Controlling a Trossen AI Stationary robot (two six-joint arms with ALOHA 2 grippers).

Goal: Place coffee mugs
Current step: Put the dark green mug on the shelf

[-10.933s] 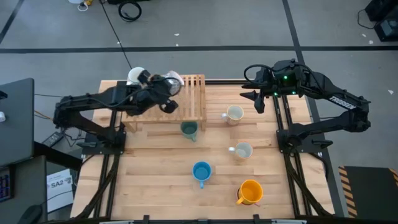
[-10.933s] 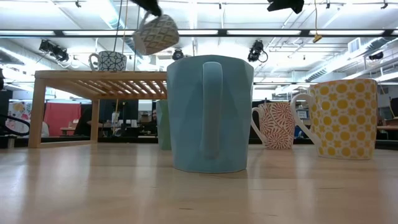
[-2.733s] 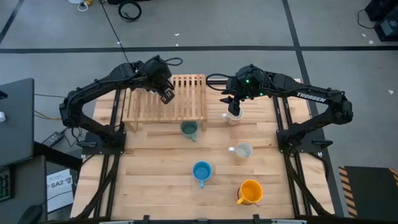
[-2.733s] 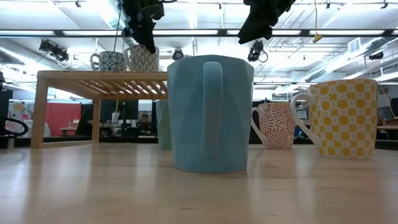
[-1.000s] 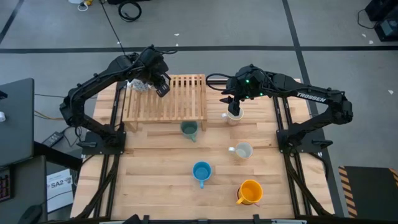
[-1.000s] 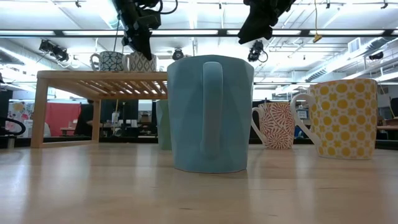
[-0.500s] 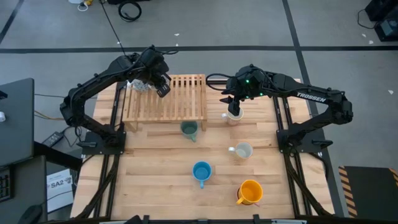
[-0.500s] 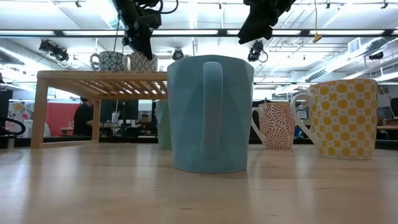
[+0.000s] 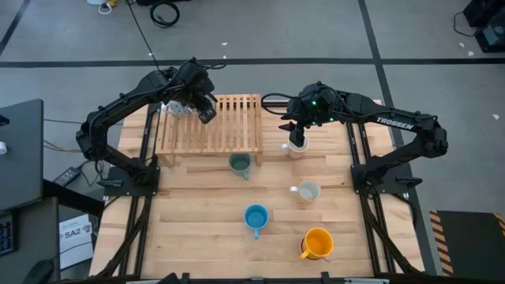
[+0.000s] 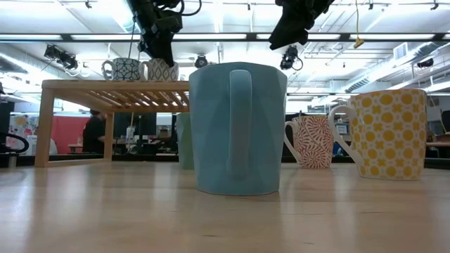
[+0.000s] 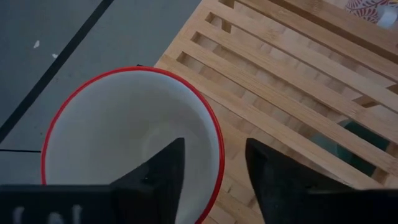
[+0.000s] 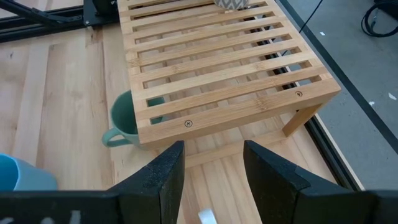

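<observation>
The left gripper, jaws apart astride the rim of the red-rimmed mug on the wooden rack, should lift clear; the right gripper, jaws apart, hovers over the red-patterned mug on the desk.

I see my slatted wooden rack on the table (far side), a person behind.
</observation>
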